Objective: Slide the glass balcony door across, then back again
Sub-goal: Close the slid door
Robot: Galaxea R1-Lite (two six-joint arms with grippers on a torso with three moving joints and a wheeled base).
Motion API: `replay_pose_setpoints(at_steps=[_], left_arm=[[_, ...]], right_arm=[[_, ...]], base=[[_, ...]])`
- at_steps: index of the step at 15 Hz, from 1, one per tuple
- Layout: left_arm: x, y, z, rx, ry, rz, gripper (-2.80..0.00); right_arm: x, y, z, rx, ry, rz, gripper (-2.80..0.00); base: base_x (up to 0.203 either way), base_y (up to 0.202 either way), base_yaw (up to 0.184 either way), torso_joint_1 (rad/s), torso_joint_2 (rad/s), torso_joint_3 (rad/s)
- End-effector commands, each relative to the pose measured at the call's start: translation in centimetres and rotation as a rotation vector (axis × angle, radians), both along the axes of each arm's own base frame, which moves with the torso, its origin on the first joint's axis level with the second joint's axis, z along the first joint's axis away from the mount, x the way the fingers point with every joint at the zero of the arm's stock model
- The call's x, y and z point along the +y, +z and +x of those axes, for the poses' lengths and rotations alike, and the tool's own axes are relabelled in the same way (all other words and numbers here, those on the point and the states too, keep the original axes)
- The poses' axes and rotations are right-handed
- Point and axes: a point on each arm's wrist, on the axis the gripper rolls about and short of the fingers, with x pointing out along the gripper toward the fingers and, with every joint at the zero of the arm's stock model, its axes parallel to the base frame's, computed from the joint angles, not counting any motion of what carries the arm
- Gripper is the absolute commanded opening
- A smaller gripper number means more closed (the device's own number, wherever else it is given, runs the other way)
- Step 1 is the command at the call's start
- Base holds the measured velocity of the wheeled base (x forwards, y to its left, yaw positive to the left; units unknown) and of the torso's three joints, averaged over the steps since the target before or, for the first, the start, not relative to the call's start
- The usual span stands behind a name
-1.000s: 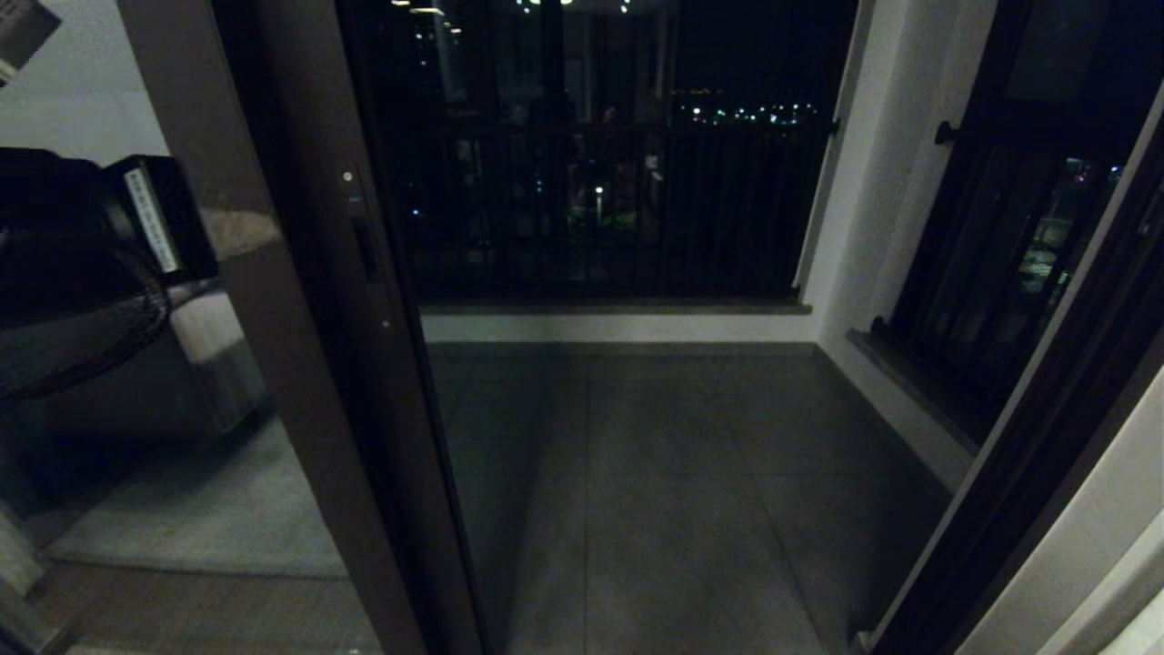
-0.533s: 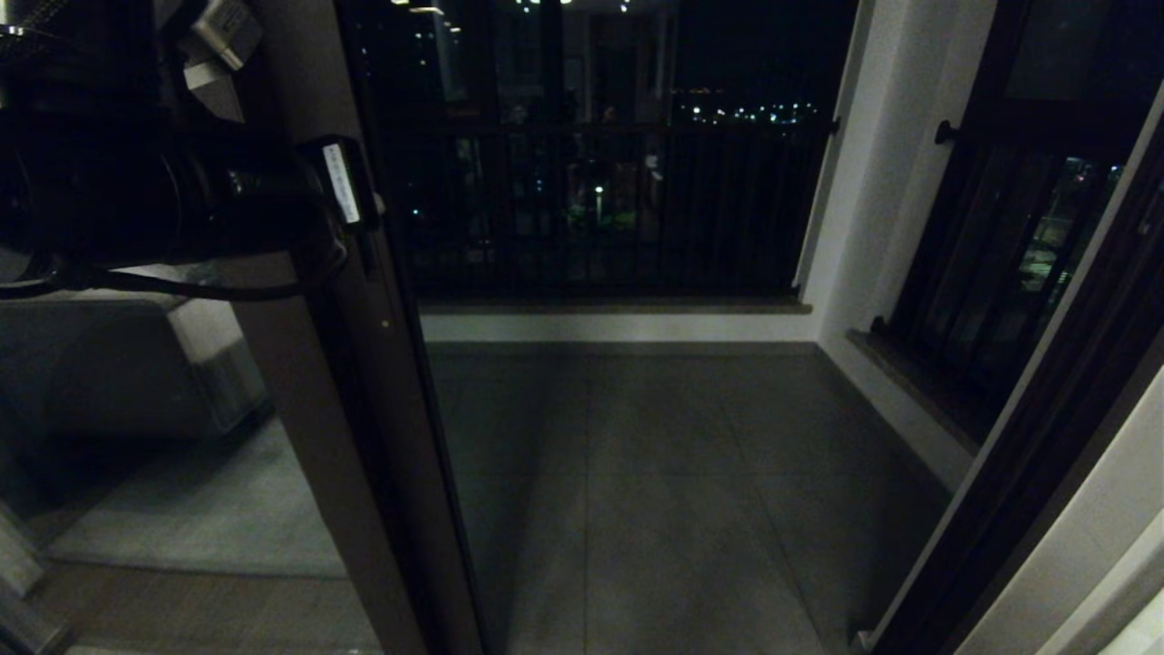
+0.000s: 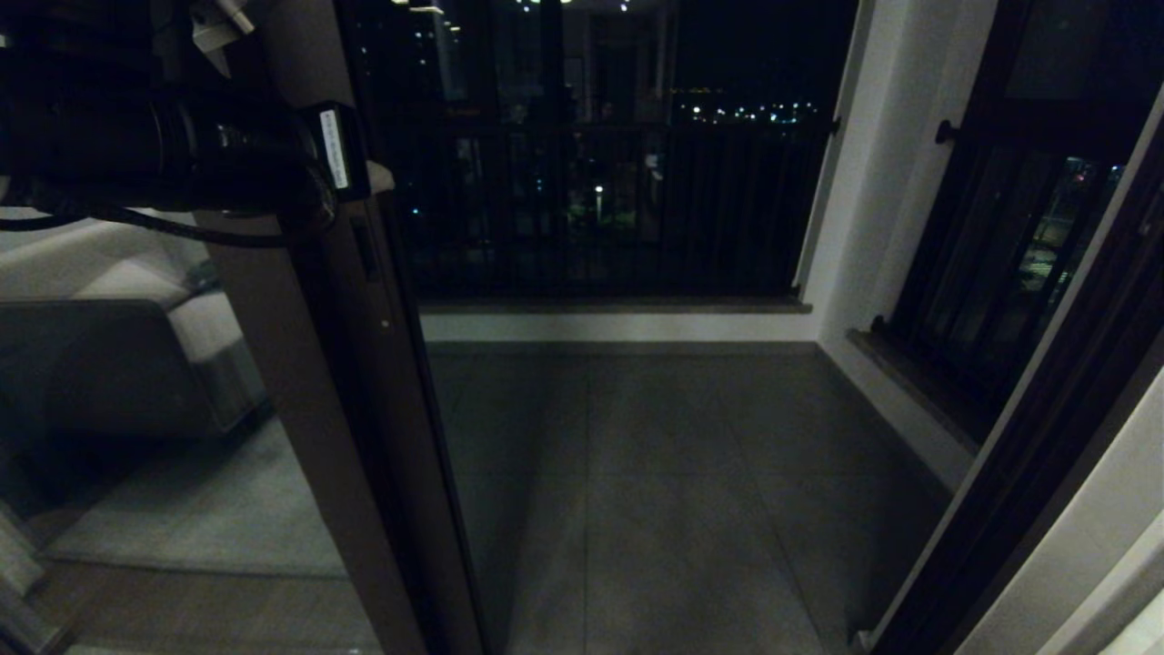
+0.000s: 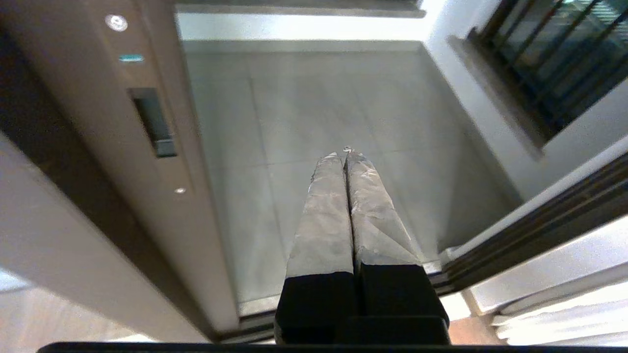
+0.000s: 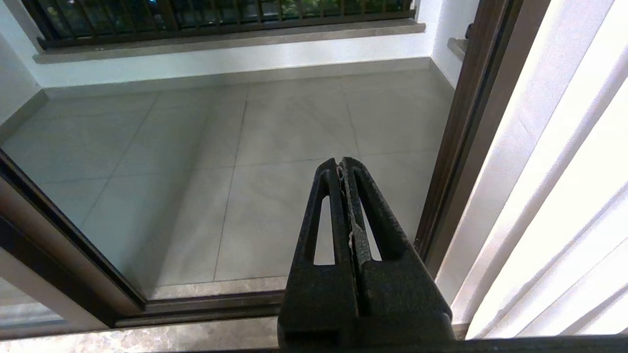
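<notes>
Hands first: we hold our left hand [image 4: 345, 153] raised by the door's edge, its wrapped fingers [image 4: 324, 215] pressed together on nothing. Just beside it, not touching, stands the glass balcony door [image 4: 98, 162], with the recessed slot handle [image 4: 153, 122] a little off to that side. Beyond lies the balcony floor [image 4: 304, 108]. Our right hand [image 5: 341, 164] hangs parked, fingers together, over the door track [image 5: 206, 304].

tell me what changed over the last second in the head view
The left arm swung up and across from the left edge, bringing the shut left gripper to the door's edge, above its slot handle. It holds nothing. The door has not slid, and the right gripper stayed shut.
</notes>
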Motion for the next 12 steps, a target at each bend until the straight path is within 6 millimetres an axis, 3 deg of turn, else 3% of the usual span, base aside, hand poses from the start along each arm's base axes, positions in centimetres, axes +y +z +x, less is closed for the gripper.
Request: replay_pose_setpoints(at_steps=[1, 6, 11, 12], left_arm=[[0.4, 0.1, 0.0, 0.035, 0.021, 0.013, -2.80], [0.9, -0.3, 1.0, 0.108, 0.048, -0.011, -2.80], [0.9, -0.3, 0.7, 0.187, 0.048, 0.036, -2.80], [1.0, -0.5, 0.5, 0.206, 0.052, 0.043, 0.00]], right_arm=[[0.0, 0.0, 0.0, 0.002, 0.000, 0.000, -2.80], [0.0, 0.0, 0.0, 0.002, 0.002, 0.000, -2.80], [0.0, 0.0, 0.0, 0.002, 0.002, 0.000, -2.80], [0.0, 0.0, 0.0, 0.002, 0.002, 0.000, -2.80]], base=[[0.000, 0.000, 0.000, 0.000, 0.00, 0.000], [0.000, 0.000, 0.000, 0.000, 0.00, 0.000], [0.000, 0.000, 0.000, 0.000, 0.00, 0.000], [0.000, 0.000, 0.000, 0.000, 0.00, 0.000]])
